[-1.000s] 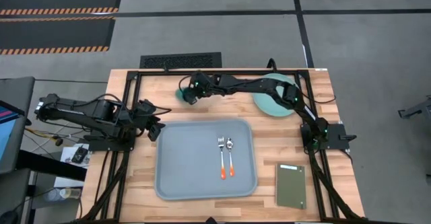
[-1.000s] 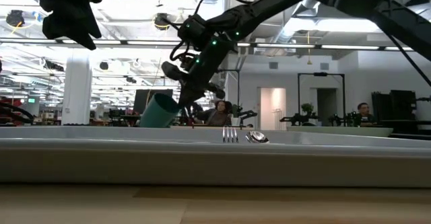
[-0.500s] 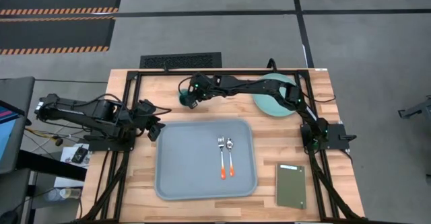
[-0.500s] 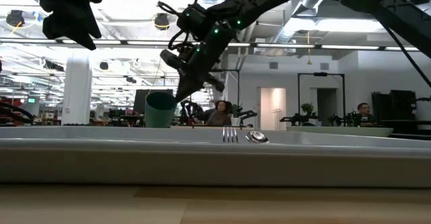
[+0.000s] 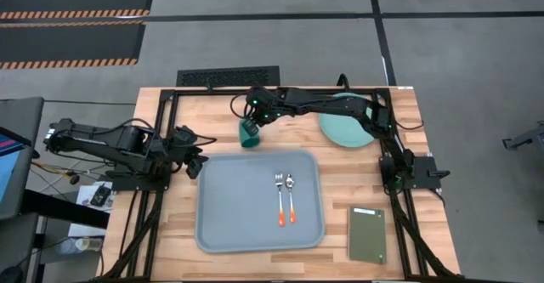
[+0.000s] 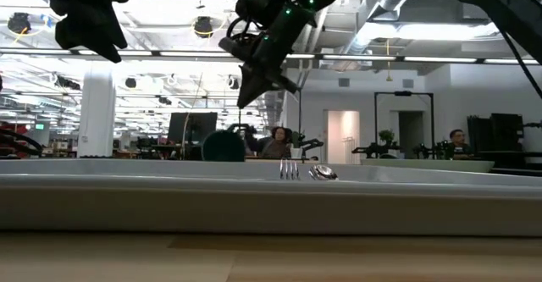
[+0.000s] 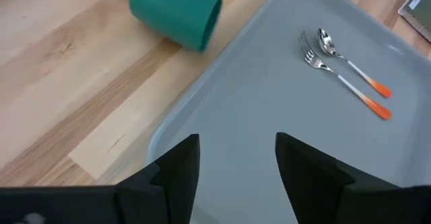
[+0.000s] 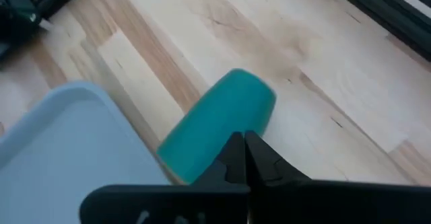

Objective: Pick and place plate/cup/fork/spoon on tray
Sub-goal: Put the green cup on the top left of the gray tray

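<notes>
The dark green cup [image 5: 248,133] lies on its side on the wood, just beyond the far edge of the grey-blue tray [image 5: 229,223]. It also shows in the right wrist view [image 8: 215,126] and the left wrist view [image 7: 175,14]. My right gripper [image 5: 255,110] is shut and hangs above the cup [image 6: 224,146] without touching it. The fork [image 5: 279,196] and spoon [image 5: 291,195] lie side by side on the tray. The mint-green plate [image 5: 342,131] rests on the table at the far right. My left gripper [image 7: 236,160] is open and empty over the tray's left far corner.
A dark olive slab [image 5: 367,234] lies at the near right of the table. The black frame rails [image 5: 161,147] run along the table's edges. The left half of the tray is bare.
My right gripper has risen and gone toward the table's right edge. The cup, earlier held tilted and then upright under its fingers, is out of the hold. It now lies tipped on its side on the table, nearer the tray's far edge.
</notes>
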Robot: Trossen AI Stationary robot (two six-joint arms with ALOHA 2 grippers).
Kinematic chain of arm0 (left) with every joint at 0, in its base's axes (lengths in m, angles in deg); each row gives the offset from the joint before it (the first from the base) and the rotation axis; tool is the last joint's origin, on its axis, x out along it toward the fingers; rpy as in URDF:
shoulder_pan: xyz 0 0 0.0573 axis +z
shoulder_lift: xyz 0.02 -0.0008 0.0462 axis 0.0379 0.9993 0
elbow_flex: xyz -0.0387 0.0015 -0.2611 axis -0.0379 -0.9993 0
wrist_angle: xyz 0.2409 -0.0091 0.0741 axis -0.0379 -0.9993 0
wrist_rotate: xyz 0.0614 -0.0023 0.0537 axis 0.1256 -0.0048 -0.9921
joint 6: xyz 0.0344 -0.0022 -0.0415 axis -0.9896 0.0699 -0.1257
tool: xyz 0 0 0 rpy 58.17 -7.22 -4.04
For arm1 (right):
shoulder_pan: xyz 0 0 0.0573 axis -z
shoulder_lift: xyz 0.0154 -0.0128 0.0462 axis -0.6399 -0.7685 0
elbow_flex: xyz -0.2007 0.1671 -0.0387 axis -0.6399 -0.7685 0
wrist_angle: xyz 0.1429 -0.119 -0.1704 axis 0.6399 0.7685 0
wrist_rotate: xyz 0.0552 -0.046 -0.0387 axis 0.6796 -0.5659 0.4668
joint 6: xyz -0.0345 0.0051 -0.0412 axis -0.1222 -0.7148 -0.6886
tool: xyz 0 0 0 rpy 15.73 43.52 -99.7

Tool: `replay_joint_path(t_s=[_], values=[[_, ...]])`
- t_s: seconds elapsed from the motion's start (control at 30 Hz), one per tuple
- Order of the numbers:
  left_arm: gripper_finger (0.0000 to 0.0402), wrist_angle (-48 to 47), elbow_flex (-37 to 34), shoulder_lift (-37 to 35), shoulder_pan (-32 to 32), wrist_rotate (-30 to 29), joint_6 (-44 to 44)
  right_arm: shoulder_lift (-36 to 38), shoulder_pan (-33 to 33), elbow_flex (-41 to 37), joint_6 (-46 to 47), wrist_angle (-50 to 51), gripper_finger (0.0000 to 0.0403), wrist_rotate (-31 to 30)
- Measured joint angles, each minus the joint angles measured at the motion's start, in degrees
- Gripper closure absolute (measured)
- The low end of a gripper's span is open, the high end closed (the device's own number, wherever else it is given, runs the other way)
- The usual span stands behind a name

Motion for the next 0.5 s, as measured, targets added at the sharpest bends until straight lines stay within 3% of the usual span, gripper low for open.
replay_joint_path(t_s=[0.13, 0.27, 0.5], values=[[0.0221, -0.03, 0.0, 0.0, 0.01, -0.02, -0.55, 0.1, -0.25, -0.02, -4.84, 0.07, 0.0388, -0.37], [0.0221, -0.07, 0.0, 0.0, 0.01, 0.0, -0.92, 0.1, -2.88, -0.04, -13.51, 2.78, 0.0339, -2.81], [0.0221, -0.47, 0.0, 0.02, 0.01, -0.07, -2.2, 0.1, -12.38, -0.07, -22.45, 4.37, 0.0246, -17.42]])
